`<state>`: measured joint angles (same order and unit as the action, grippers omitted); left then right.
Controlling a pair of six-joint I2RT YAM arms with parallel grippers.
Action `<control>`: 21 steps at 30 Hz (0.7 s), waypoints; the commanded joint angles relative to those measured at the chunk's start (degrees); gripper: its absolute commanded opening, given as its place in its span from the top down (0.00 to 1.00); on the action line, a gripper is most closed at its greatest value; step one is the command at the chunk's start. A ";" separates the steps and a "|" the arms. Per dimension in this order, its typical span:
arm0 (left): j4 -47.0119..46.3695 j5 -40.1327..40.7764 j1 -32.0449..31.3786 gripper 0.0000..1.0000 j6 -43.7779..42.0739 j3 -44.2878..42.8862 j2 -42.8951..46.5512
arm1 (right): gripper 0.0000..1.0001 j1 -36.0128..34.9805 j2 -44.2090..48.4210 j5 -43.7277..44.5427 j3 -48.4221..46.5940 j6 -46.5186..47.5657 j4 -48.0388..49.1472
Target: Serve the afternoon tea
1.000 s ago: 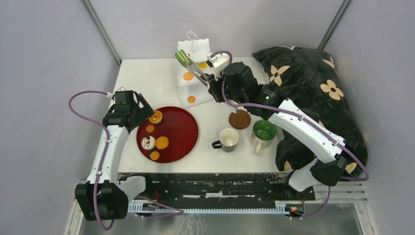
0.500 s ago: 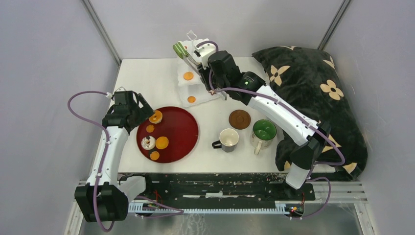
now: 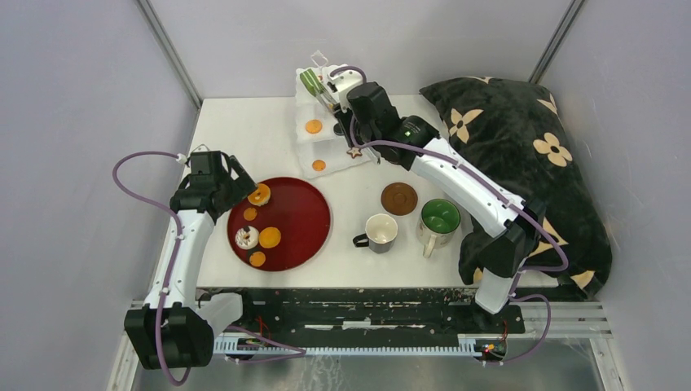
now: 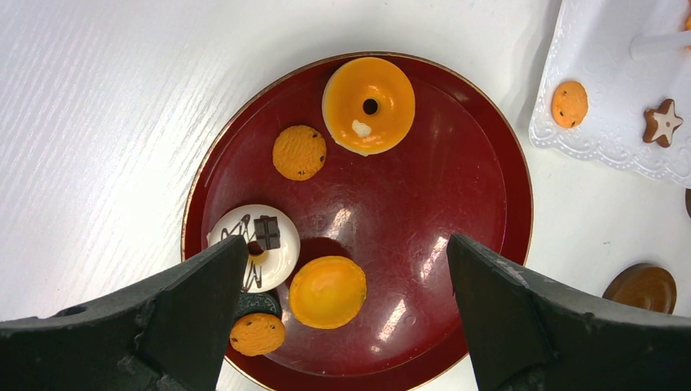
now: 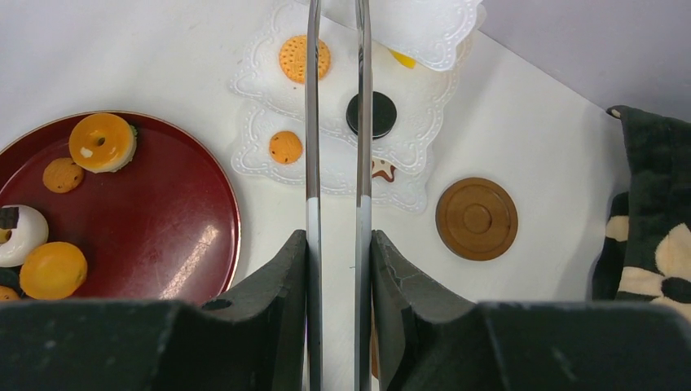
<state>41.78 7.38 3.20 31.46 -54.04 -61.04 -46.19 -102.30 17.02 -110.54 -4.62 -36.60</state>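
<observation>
The white three-tier stand (image 3: pixel 324 134) stands at the back of the table. It bears orange discs (image 3: pixel 314 126), a dark cookie (image 5: pixel 371 113) and a star cookie (image 3: pixel 354 152). My right gripper (image 3: pixel 341 104) is shut on the metal tongs (image 5: pixel 335 163), whose green tips are empty over the stand's top tier. My left gripper (image 3: pixel 216 183) is open and empty, hovering over the dark red tray (image 4: pixel 456 187), which holds an orange donut (image 4: pixel 368 104), a white donut (image 4: pixel 254 244) and orange discs (image 4: pixel 327 292). Two mugs (image 3: pixel 380 232) (image 3: pixel 440 218) and a brown coaster (image 3: pixel 399 198) sit at the front right.
A black pillow with cream flowers (image 3: pixel 521 155) fills the table's right side, close to the green-lined mug. Grey walls close in the back and sides. The right arm stretches diagonally past the coaster and mugs.
My right arm has carried the tongs farther back over the stand. The left arm has not moved.
</observation>
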 commanded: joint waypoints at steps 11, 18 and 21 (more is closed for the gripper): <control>-1.44 0.80 0.40 0.01 -0.79 -1.75 -0.35 | 0.57 0.58 -1.11 0.76 -3.16 -0.07 3.90; -1.44 0.80 0.38 0.01 -0.72 -1.43 -0.09 | 0.53 0.58 -0.15 0.04 -2.54 -0.46 4.33; -1.36 0.73 0.40 0.01 -0.76 -1.41 -0.12 | 0.52 0.52 0.54 -0.07 -2.10 -0.55 4.77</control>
<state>41.78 7.40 3.31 31.48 -54.04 -61.34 -45.84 -104.31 16.97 -110.67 -4.69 -36.45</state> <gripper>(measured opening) 0.993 0.477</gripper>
